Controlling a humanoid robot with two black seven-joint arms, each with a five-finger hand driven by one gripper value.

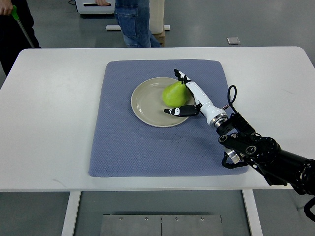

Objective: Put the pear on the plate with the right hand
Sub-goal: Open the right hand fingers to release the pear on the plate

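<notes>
A green pear (172, 94) stands on the beige plate (145, 101), on the plate's right half, in the middle of the blue-grey mat (147, 147). My right hand (171, 92) reaches in from the lower right and brackets the pear. Its white fingers (189, 84) lie stretched out along the pear's far right side, and the dark thumb (177, 111) lies just in front of the fruit, over the plate. The fingers look straight and spread rather than curled. Whether they still touch the pear is hard to tell. The left arm does not show.
The mat lies on a white table (49, 123). A person in jeans (133, 22) stands behind the table's far edge, and another person in dark clothes (15, 29) with a green-tipped stick stands at the far left.
</notes>
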